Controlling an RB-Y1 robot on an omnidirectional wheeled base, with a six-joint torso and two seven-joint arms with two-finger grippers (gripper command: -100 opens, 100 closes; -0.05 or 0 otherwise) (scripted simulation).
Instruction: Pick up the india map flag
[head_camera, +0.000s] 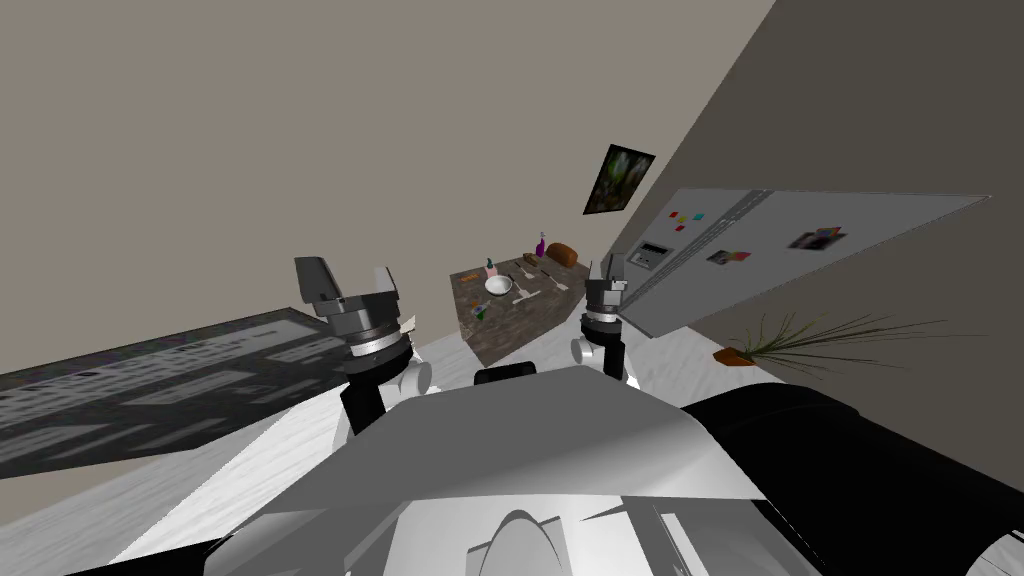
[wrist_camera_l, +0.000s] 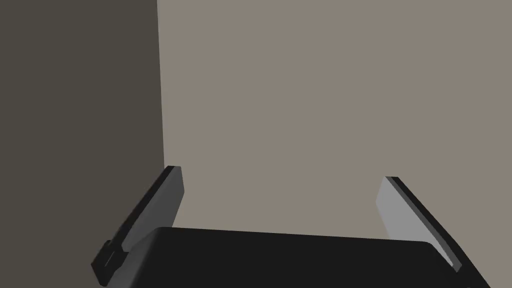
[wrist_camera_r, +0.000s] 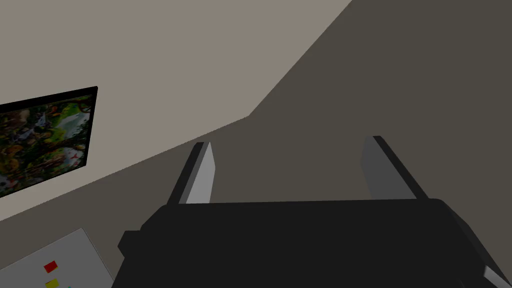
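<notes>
Left gripper (head_camera: 350, 278) and right gripper (head_camera: 608, 266) raised and empty, a grey fridge (head_camera: 880, 215) off the right one.
Each gripper holds its two fingers spread wide with nothing between them. The fridge runs just beyond the right gripper, on its outer side. Its door carries a cluster of small coloured squares (head_camera: 685, 218) and two small picture-like pieces (head_camera: 730, 256), one near the right gripper and the other farther along the door. Which of these is the india map flag cannot be told. Between the two grippers, farther ahead, stands a dark stone-look counter (head_camera: 520, 325) bearing a white bowl (head_camera: 497, 285) and a purple bottle (head_camera: 541, 244). A framed picture (head_camera: 618, 180) hangs on the wall beyond the right gripper.
</notes>
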